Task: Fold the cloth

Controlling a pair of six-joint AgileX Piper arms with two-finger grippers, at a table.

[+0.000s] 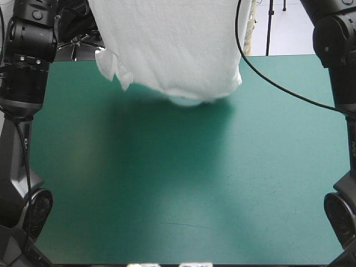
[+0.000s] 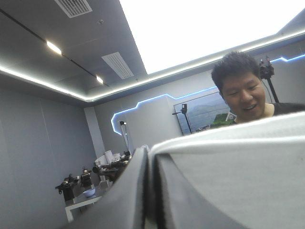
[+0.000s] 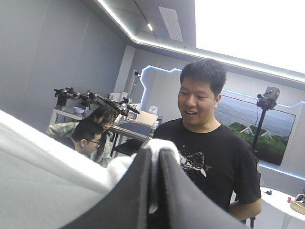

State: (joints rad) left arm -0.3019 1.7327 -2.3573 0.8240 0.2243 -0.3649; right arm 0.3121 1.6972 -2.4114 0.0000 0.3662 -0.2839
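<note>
Item: white short-sleeved cotton T-shirt (image 1: 172, 44), lifted and hanging as a broad sheet over the far half of the table.
- Its upper part runs out of the high view.
- One short sleeve (image 1: 114, 69) droops on the left side.
- The lowest fold hangs just at the tabletop; whether it touches cannot be told.

Surface: table with a flat teal-green cover (image 1: 167, 178), with a soft shadow under the hanging shirt.

Left gripper (image 2: 146, 155): two broad black fin-shaped fingers, raised and pressed together in a pointed arch. It is clenched on the T-shirt, whose white cloth (image 2: 238, 157) spreads out beside it.

Right gripper (image 3: 153, 157): the same build, also raised. Its fingers are clamped on the T-shirt, with a bunch of cloth over the tips and the white sheet (image 3: 43, 167) stretching away to one side.
</note>
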